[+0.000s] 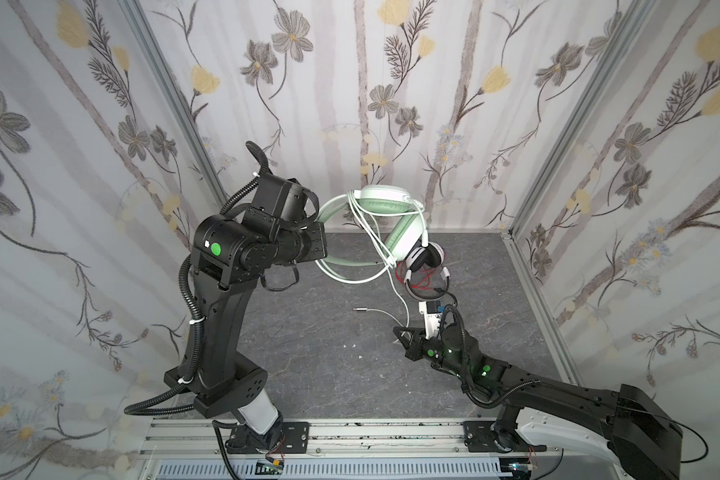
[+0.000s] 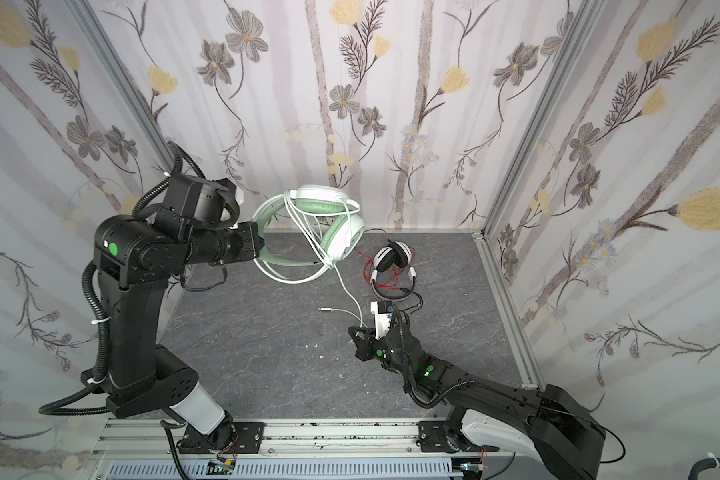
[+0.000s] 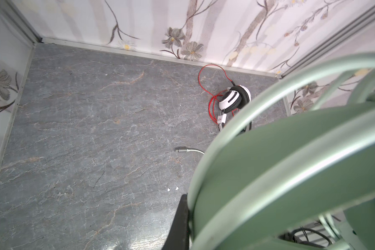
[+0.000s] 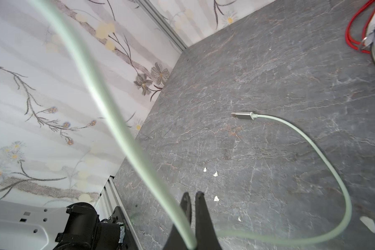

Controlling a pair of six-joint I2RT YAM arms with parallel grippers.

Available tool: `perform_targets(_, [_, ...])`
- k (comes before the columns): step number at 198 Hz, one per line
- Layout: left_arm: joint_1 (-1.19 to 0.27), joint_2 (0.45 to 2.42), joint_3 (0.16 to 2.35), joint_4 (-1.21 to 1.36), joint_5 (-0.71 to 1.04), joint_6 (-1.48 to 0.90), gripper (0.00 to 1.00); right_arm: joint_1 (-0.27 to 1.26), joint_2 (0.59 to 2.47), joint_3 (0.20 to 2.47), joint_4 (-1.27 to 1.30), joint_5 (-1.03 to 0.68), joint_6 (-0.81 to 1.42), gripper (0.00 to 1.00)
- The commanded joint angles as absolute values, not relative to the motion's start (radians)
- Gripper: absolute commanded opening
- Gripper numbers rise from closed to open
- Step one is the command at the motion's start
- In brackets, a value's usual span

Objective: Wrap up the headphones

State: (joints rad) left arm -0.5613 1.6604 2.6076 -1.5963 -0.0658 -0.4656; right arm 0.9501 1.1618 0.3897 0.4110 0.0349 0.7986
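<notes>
Jaws: right gripper point(image 4: 192, 198) pinching smooth pale green-white rubbery cord point(image 4: 333, 155); left gripper point(image 1: 321, 248) clamps glossy mint-green plastic headset point(image 1: 400, 237) by its headband, aloft | silver metal plug point(image 4: 243, 115) loose on grey marbled table point(image 1: 308, 357) | white-and-black padded headset point(image 2: 391, 257) farther back, thin red cord point(image 2: 375, 272) sprawled | risk: slick cord (round, thin) could slip the pinch, or snag hanging loops

The mint-green headset point(image 3: 290, 162) looms close; white-and-black headset point(image 3: 232, 99) and red cord point(image 3: 200, 80) lie on grey table point(image 3: 95, 129).
</notes>
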Motion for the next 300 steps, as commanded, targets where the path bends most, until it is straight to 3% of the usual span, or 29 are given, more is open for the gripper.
perform_targets(1, [-0.52, 1.656, 2.616, -1.483, -0.01, -0.513, 0.0, 0.966, 1.107, 0.426, 0.186, 0.063, 0.836, 0.0])
perform_targets(85, [-0.436, 1.669, 2.564, -1.55, -0.09, -0.5, 0.0, 1.169, 1.015, 0.646, -0.306, 0.282, 0.738, 0.0])
perform_targets(139, [-0.438, 1.686, 2.457, -1.6, -0.269, -0.55, 0.0, 1.333, 1.069, 0.84, -0.593, 0.481, 0.677, 0.0])
perform_targets(228, [-0.656, 1.641, 2.174, -1.61, -0.552, -0.599, 0.0, 1.46, 1.284, 1.352, -0.981, 0.85, 0.486, 0.0])
perform_targets(278, [-0.78, 1.677, 2.12, -1.7, -0.658, -0.586, 0.0, 1.459, 1.328, 1.458, -1.016, 1.003, 0.337, 0.0])
perform_targets(300, [-0.831, 1.694, 2.122, -1.7, -0.627, -0.524, 0.0, 1.46, 1.333, 1.478, -1.013, 1.057, 0.29, 0.01])
